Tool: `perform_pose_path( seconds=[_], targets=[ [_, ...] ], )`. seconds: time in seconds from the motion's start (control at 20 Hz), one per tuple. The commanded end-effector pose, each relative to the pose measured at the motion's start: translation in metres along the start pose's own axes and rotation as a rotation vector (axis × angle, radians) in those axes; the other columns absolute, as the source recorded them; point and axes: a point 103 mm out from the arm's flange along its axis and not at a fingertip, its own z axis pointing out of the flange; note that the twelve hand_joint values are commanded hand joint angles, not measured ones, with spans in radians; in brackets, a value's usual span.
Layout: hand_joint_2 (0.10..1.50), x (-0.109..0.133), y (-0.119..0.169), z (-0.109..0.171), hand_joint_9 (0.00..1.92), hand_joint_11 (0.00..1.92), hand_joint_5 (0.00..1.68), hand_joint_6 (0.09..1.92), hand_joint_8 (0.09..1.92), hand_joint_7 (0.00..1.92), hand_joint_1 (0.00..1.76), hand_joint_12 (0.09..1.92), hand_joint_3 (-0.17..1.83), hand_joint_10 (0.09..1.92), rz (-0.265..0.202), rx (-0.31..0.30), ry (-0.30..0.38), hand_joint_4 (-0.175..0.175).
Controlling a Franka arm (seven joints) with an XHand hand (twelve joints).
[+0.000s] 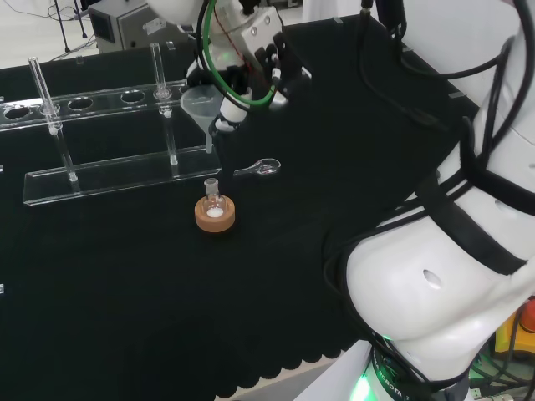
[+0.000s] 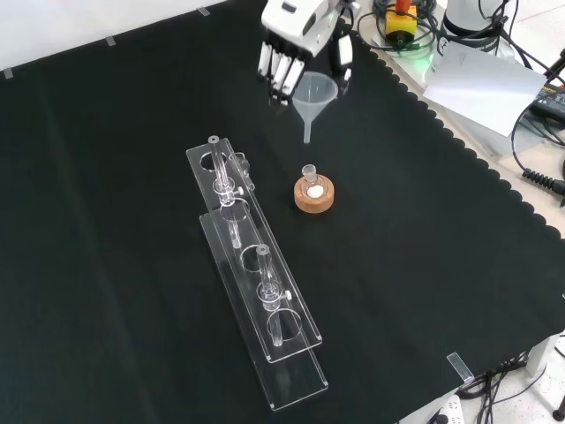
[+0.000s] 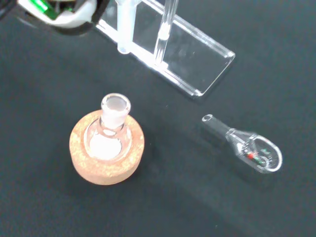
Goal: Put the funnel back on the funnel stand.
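While the small round glass flask [image 2: 310, 183] sits in its cork ring stand [image 2: 314, 195] beside the clear acrylic funnel stand [image 2: 256, 274], the black and white hand [image 2: 296, 44] farther back grips the clear plastic funnel [image 2: 312, 95] in curled fingers, above the cloth.

Even, bright overhead lighting; black cloth [image 2: 132, 132] matte, almost shadowless; glare on the acrylic funnel stand [image 3: 197, 64]; wrist view's upper left blurred.

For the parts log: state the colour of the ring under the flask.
Tan cork ring, clearest in the wrist view.
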Motion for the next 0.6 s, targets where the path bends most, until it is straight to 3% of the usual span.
perform_pose_path(
  seconds=[0.05, 0.6],
  targets=[
    [0.70, -0.008, -0.012, -0.029, 1.17, 0.93, 0.86, 0.76, 0.53, 0.72, 0.90, 1.03, 0.64, 0.21, 0.030, -0.009, -0.019, 0.043],
    [0.70, -0.054, 0.014, -0.067, 1.17, 0.94, 0.84, 0.76, 0.54, 0.72, 0.90, 1.03, 0.64, 0.20, 0.117, -0.050, 0.050, 0.034]
  ],
)
